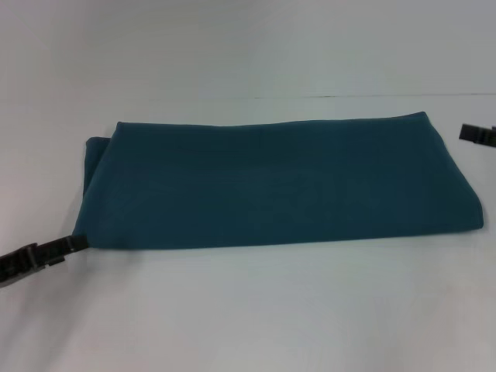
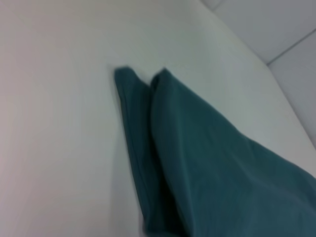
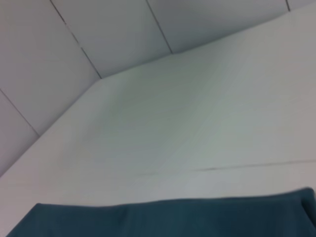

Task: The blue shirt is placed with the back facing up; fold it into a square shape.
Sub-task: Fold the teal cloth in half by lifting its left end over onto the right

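Note:
The blue shirt (image 1: 279,186) lies flat on the white table (image 1: 256,310), folded into a long band running left to right, with a narrower layer sticking out at its left end. My left gripper (image 1: 74,245) sits low at the band's near left corner, right beside the cloth. My right gripper (image 1: 466,132) hovers just off the far right corner, apart from the cloth. The left wrist view shows two layered corners of the shirt (image 2: 212,168). The right wrist view shows one straight edge of the shirt (image 3: 173,219).
White tabletop surrounds the cloth on all sides. A thin seam line (image 1: 372,96) crosses the table behind the shirt. Beyond the table's edge (image 3: 133,66) are grey panels with dark joints (image 3: 74,34).

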Action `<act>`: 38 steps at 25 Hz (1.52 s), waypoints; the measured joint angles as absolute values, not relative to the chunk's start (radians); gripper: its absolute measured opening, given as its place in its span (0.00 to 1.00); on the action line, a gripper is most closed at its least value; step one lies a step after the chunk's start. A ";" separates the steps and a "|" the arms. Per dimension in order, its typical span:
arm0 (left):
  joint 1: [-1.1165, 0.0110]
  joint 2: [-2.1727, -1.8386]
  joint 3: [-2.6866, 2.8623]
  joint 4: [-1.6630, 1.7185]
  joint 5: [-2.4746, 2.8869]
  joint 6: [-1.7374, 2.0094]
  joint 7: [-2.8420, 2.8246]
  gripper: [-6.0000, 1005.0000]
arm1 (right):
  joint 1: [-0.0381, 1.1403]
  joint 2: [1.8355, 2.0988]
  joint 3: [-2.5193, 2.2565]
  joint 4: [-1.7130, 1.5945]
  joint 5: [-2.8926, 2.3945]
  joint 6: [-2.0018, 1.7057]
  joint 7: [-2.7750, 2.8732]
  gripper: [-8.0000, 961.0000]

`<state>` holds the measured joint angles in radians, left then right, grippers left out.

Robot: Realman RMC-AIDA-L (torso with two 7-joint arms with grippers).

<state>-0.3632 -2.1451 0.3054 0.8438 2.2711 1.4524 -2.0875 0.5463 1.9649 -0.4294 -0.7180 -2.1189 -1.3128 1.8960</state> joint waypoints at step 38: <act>-0.476 -2.122 0.370 0.744 2.357 1.324 -2.273 0.86 | 0.633 1.938 -0.454 -0.727 -2.112 -1.319 1.914 0.94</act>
